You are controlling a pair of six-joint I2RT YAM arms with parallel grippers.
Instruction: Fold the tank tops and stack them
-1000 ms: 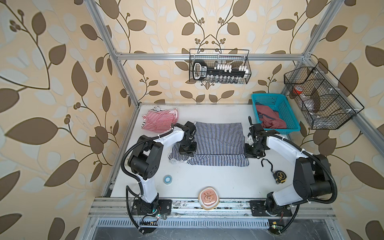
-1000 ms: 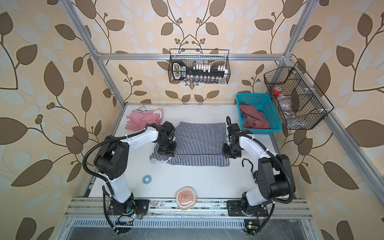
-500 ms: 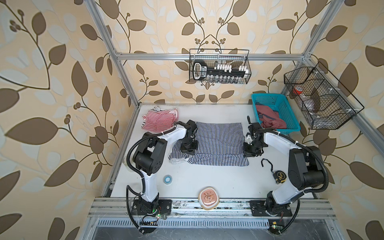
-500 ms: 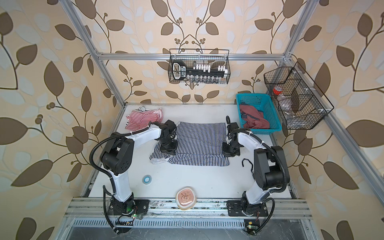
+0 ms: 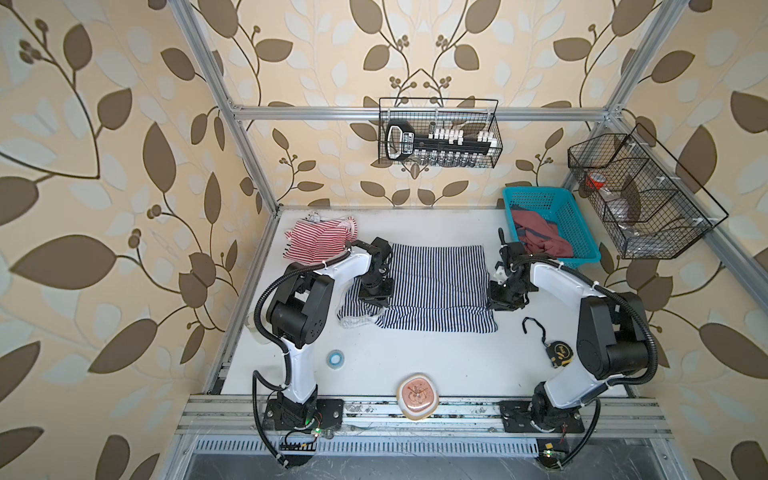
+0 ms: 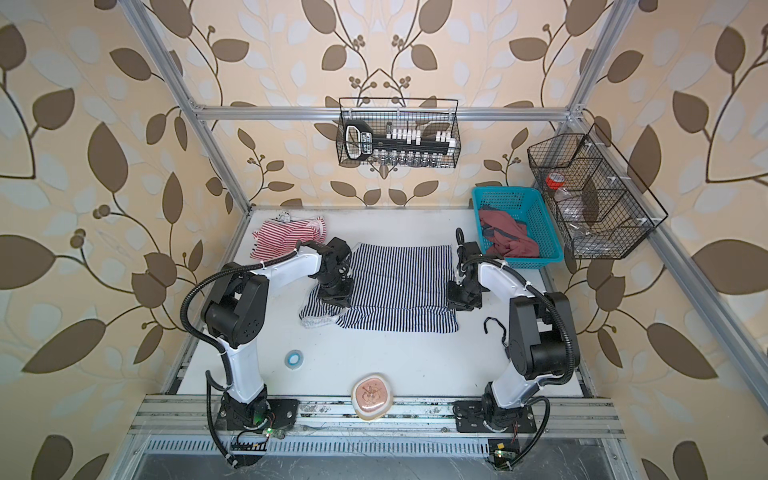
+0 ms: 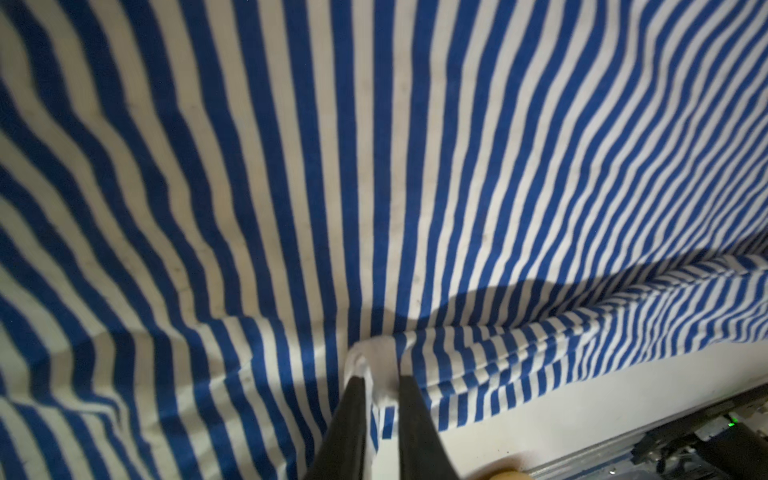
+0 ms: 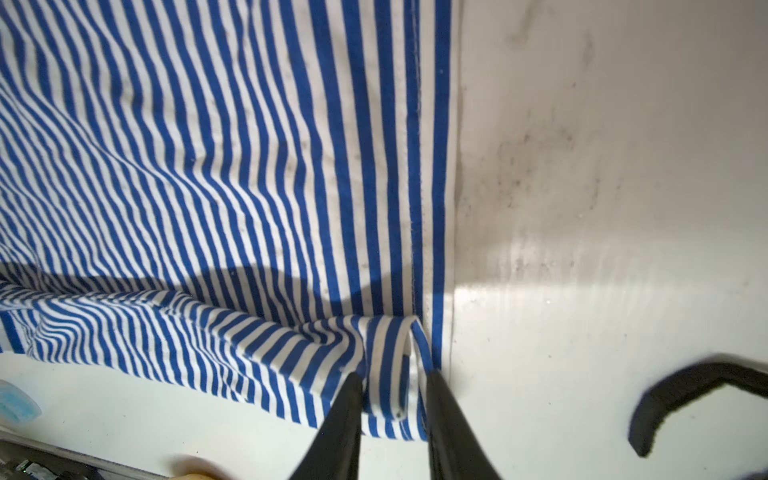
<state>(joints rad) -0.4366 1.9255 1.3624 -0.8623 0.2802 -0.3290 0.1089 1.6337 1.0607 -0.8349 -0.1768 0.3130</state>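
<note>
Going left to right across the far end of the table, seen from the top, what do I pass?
red-and-white tank top → navy-and-white tank top → teal basket → black wire basket

No legible text, brand or number in any view.

- Upper centre, both top views: black tool (image 5: 400, 143) in the hanging wire basket (image 5: 496, 133) carries a white-bordered label; its lettering is too small to read.
- Lower right of the table: tape measure (image 5: 560, 352) has a yellow badge on its face, illegible.
- Bottom centre: pink dish (image 5: 417, 397) shows a brown line drawing; it does not read as lettering.
- Wrist views: navy-and-white tank top (image 7: 374, 166) fills part of the frame, its pattern just stripes.
</note>
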